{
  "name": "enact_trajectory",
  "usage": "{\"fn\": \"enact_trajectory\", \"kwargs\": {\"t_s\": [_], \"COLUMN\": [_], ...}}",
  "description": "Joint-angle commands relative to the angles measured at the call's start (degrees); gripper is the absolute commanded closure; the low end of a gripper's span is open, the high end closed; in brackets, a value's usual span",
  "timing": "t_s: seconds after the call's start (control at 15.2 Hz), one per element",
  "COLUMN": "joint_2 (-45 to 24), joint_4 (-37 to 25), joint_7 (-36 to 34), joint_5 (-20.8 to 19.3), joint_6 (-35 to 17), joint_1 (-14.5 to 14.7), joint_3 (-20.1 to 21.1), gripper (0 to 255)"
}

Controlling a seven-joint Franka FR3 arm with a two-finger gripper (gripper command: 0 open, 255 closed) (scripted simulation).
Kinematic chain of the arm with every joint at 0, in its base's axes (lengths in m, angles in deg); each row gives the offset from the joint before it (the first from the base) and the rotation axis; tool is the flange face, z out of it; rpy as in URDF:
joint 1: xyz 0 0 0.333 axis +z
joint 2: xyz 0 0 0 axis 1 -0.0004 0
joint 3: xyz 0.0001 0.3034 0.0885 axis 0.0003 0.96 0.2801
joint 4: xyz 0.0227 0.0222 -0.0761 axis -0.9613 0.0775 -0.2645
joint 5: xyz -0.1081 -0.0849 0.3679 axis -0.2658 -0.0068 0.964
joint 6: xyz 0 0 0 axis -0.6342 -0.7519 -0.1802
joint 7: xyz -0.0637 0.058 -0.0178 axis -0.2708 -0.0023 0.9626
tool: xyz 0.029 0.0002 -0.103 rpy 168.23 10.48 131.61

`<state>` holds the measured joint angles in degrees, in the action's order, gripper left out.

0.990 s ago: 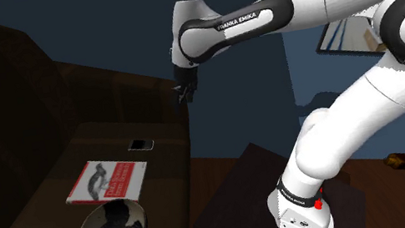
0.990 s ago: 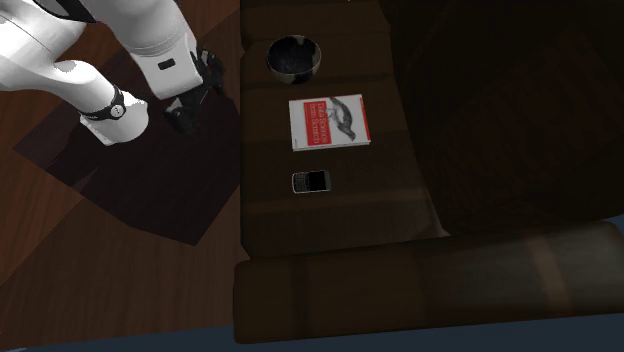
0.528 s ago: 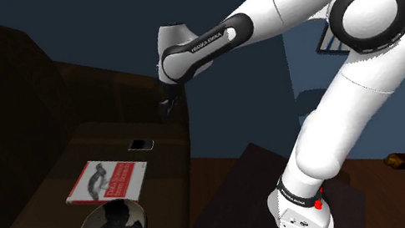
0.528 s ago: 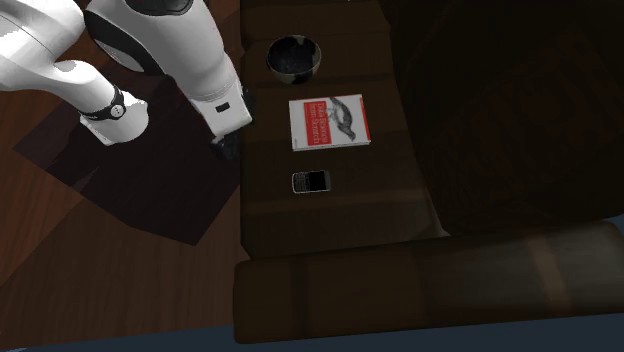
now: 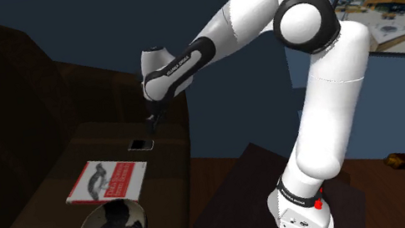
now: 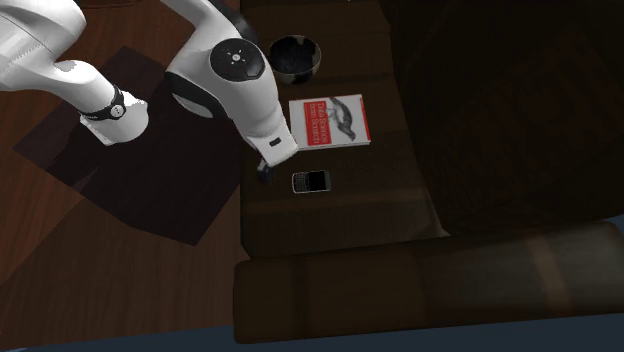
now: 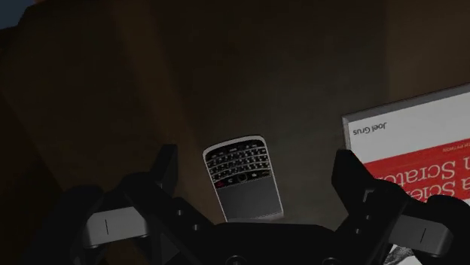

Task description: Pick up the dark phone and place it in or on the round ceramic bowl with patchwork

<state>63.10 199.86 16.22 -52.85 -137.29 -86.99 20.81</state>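
The arm (image 5: 213,35) had swung across since a second earlier, bringing the gripper (image 5: 149,124) low over the dark phone (image 7: 242,178), which lay flat on the sofa (image 6: 340,215) seat just beside the book (image 6: 330,121) — on the side away from the bowl (image 6: 293,57). The gripper's fingers (image 7: 167,169) stood wide apart and empty, still above the phone and short of it. It looked light, stiff and slick — best pinched across its narrow width, mid-length.
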Motion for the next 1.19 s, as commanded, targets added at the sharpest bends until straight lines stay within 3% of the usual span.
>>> {"fn": "enact_trajectory", "kwargs": {"t_s": [0.0,0.33,1.12], "joint_2": [-5.30,-15.40,-19.98], "joint_4": [-3.64,-11.41,-11.78], "joint_7": [0.49,1.28,0.96], "joint_5": [-0.84,-2.53,-3.01], "joint_6": [-1.61,-3.75,-7.95], "joint_1": [0.17,0.93,1.23], "joint_3": [-0.06,-0.23,-0.57], "gripper": [0,0,0]}}
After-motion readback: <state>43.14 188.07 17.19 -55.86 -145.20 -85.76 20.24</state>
